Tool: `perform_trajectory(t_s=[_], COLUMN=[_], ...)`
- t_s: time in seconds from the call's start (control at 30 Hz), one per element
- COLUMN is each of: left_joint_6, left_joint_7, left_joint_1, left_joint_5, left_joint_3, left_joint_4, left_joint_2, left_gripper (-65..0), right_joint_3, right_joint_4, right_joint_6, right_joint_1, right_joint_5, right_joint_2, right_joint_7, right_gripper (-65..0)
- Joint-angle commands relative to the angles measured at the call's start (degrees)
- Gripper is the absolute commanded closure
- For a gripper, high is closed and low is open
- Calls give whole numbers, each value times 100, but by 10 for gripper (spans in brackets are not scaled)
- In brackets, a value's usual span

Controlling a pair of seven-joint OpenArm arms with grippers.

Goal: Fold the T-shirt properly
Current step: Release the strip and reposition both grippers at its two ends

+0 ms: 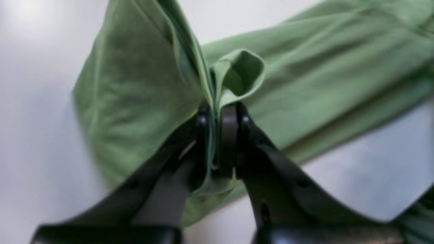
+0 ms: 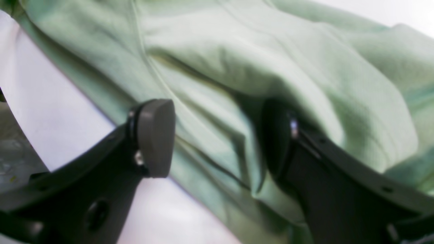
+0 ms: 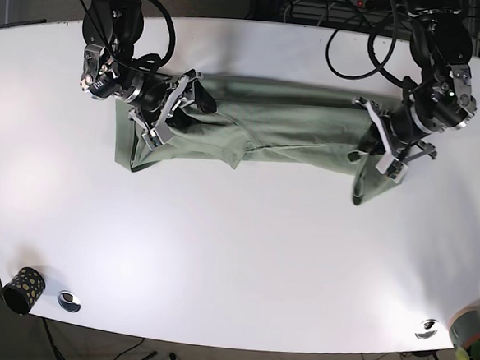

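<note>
A green T-shirt [image 3: 293,130] lies crumpled lengthwise across the far half of the white table [image 3: 235,254]. At the right of the base view, my left gripper [image 3: 376,148] is shut on a bunched edge of the T-shirt [image 1: 135,95], and a flap hangs from it down to the table. In the left wrist view the left gripper [image 1: 217,135] pinches the cloth between its pads. At the left of the base view, my right gripper [image 3: 166,113] is open over the shirt's other end. In the right wrist view the right gripper [image 2: 217,139] straddles a fold of T-shirt [image 2: 237,67], one finger [image 2: 278,135] tucked under it.
A dark dotted cup [image 3: 22,290] stands at the near left corner. A grey pot with a plant [image 3: 470,330] is at the near right corner. Two metal discs [image 3: 69,301] [image 3: 426,328] sit along the front edge. Cables hang behind the table.
</note>
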Motion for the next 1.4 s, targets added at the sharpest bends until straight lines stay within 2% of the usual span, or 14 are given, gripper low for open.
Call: perform_trajectory(t_s=[0.0, 0.2, 0.43, 0.6, 0.67, 0.73, 0.83, 0.9, 1.03, 1.13, 1.2, 1.3, 1.37], left_joint_6=[58, 94, 102, 111, 111, 120, 173, 155, 129, 120, 120, 120, 120], left_joint_7=[-131, -131, -139, -122, -131, -139, -95, -34, 89, 89, 89, 89, 89], left_joint_1=[-69, -42, -69, -77, -77, -77, -183, -218, -429, -526, -596, -684, -693], left_joint_5=[-49, 479, 751, 1182, 1314, 1507, 1630, 1586, 1507, 1498, 1498, 1498, 1498], left_joint_3=[224, 743, 1226, 1622, 1850, 2105, 2255, 2369, 2870, 2826, 2554, 1789, 1261], left_joint_4=[120, 147, 120, 103, 94, -73, -117, -108, 120, 551, 709, 701, 683], left_joint_2=[52, 386, 737, 975, 984, 1010, 1203, 1283, 1291, 1291, 1291, 1274, 1203], left_gripper=[0, 0, 0, -7, -60, -179, -314, -367, -349, -321, -308, -281, -267], right_joint_3=[24, 24, 24, 24, 24, 24, 24, 32, 270, 578, 824, 1386, 1756], right_joint_4=[63, 72, 63, 63, 63, 72, 89, 124, 362, 608, 722, 784, 740], right_joint_6=[-5, -5, -5, -5, -5, -5, -5, -5, -5, -5, -5, -5, -5], right_joint_1=[96, 113, 113, 113, 149, 193, 237, 307, 351, 351, 351, 351, 368], right_joint_5=[25, 25, 25, 25, 25, 34, 43, 43, 43, 166, 412, 922, 1212], right_joint_2=[32, 32, 32, 32, 32, 32, 32, 32, 32, 24, 50, 76, 279], right_joint_7=[0, 0, 0, 0, 0, 0, 0, 0, -44, -53, -53, -71, -194], right_gripper=[-379, -379, -379, -379, -379, -379, -379, -379, -379, -379, -379, -379, -379])
